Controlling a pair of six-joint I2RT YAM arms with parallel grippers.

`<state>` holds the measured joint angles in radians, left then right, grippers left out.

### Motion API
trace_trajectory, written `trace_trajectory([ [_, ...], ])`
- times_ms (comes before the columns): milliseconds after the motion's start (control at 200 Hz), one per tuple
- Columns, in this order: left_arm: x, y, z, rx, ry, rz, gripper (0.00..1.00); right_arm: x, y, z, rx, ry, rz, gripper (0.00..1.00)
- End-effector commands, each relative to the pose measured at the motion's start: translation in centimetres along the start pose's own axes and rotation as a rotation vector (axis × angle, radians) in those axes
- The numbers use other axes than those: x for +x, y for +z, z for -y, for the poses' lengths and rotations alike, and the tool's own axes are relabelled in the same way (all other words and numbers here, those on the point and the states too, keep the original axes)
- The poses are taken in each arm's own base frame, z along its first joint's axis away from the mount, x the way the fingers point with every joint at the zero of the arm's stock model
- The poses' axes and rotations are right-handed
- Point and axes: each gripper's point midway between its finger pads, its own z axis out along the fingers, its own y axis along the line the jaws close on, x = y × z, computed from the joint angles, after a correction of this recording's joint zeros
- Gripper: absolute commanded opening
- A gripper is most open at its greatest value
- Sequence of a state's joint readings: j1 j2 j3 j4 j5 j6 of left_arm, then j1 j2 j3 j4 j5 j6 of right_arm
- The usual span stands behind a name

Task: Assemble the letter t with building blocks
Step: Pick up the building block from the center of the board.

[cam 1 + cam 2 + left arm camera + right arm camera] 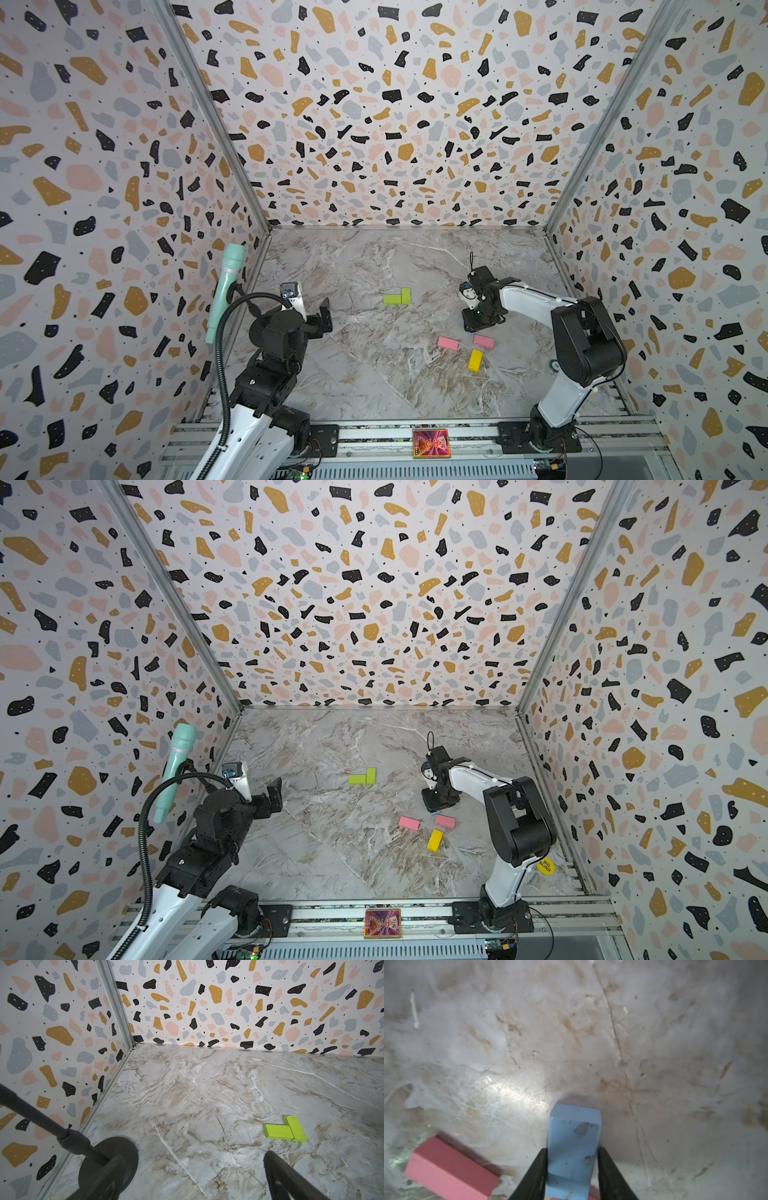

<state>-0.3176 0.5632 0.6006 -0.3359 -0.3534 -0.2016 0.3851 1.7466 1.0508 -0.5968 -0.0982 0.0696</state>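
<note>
My right gripper (572, 1151) is shut on the light blue brick (575, 1126), with one black finger on each long side. It hangs low over the marble table (374, 374). In both top views it (478, 328) points down just behind two pink bricks (448, 343) (483, 341); one pink brick (450, 1167) lies beside the jaws. The yellow brick (475, 360) lies in front of them. Two lime green bricks (392, 299) (405, 296) touch in an L at mid-table, also in the left wrist view (277, 1131). My left gripper (324, 316) is open and holds nothing, left of the green pair.
A mint microphone (226, 286) on a black gooseneck stands by the left wall, its round base (108, 1165) close to my left fingers. Patterned walls close off three sides. A small colourful card (431, 443) sits on the front rail.
</note>
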Motion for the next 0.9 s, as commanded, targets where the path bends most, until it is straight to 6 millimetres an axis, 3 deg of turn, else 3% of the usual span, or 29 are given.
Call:
trace_trajectory([
  [0, -0.3, 0.0, 0.1, 0.001, 0.003, 0.020, 1.00, 1.1, 0.7, 0.5, 0.049, -0.021, -0.060, 0.35],
  [210, -0.3, 0.0, 0.1, 0.003, 0.004, 0.019, 0.99, 0.6, 0.3, 0.7, 0.090, -0.077, -0.069, 0.27],
  [385, -0.3, 0.0, 0.1, 0.004, 0.004, 0.021, 0.99, -1.7, -0.7, 0.2, 0.119, -0.165, -0.013, 0.22],
  [621, -0.3, 0.0, 0.3, 0.012, 0.004, 0.020, 0.99, -4.9, -2.0, -1.6, 0.081, -0.356, 0.044, 0.16],
  [891, -0.2, 0.2, 0.4, 0.014, 0.008, 0.014, 1.00, -6.9, -2.9, -3.9, 0.004, -0.629, 0.077, 0.16],
])
